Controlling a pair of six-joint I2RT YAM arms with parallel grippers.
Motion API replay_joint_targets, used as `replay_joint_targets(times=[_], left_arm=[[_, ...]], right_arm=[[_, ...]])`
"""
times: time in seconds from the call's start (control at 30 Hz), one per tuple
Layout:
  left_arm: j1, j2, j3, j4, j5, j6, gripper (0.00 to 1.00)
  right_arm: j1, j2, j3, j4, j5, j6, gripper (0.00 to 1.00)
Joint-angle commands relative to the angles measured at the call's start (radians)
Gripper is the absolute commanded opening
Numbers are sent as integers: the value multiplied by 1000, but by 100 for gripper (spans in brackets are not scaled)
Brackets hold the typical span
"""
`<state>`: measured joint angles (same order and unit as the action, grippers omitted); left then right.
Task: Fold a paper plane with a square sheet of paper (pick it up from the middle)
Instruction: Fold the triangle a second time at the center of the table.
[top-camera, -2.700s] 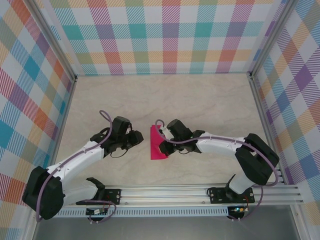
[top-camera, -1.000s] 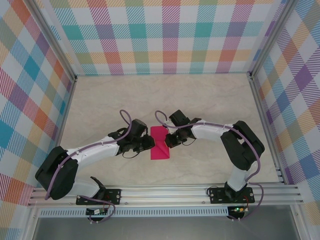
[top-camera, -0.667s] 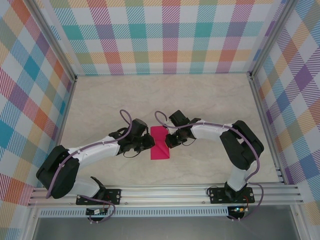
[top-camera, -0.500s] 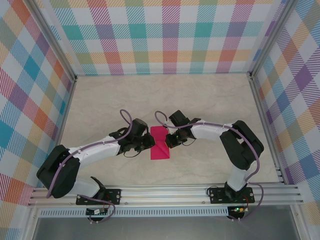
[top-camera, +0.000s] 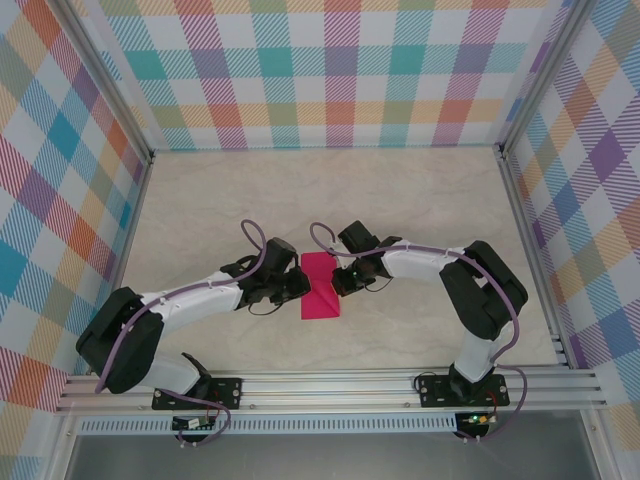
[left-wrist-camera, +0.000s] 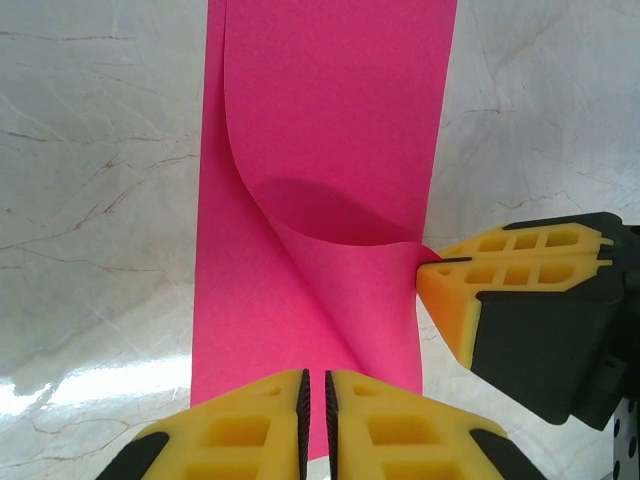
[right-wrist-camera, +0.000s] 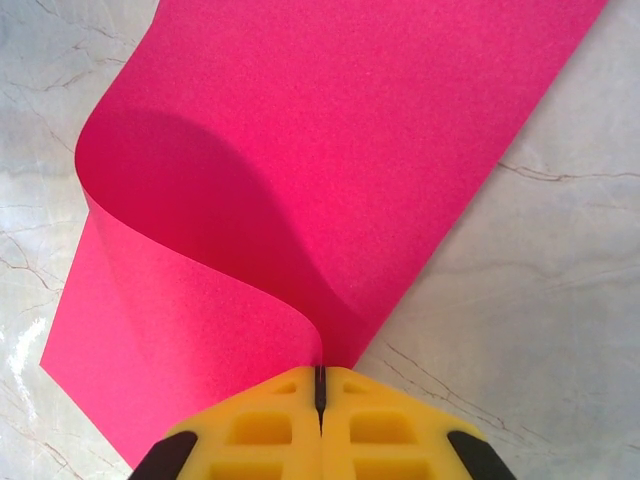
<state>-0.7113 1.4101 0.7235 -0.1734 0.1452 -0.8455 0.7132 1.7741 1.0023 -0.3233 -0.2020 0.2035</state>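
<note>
A bright pink square sheet of paper (top-camera: 320, 288), showing as a narrow rectangle, lies on the tabletop (top-camera: 400, 200) between the two sets of fingers. The right fingers (right-wrist-camera: 260, 430) are clenched on one layer's edge, which curls up loosely. The left fingers (left-wrist-camera: 240, 420) are drawn almost together at the opposite edge; whether they pinch paper is unclear. An uneven pull could skew the crease or drag the sheet. Its long axis crosses the line between the fingers, and no pointed end shows.
</note>
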Motion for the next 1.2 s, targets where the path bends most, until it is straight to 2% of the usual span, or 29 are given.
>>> replay_joint_targets(times=[0.0, 0.7, 1.17], left_arm=[[-13, 17, 26, 37, 9, -12, 15], [-16, 153, -19, 323, 107, -119, 9], [-15, 137, -17, 206, 25, -100, 9]], right_arm=[[-3, 13, -7, -11, -5, 15, 5], [-3, 15, -23, 8, -16, 34, 5], [-3, -18, -1, 11, -54, 31, 6]])
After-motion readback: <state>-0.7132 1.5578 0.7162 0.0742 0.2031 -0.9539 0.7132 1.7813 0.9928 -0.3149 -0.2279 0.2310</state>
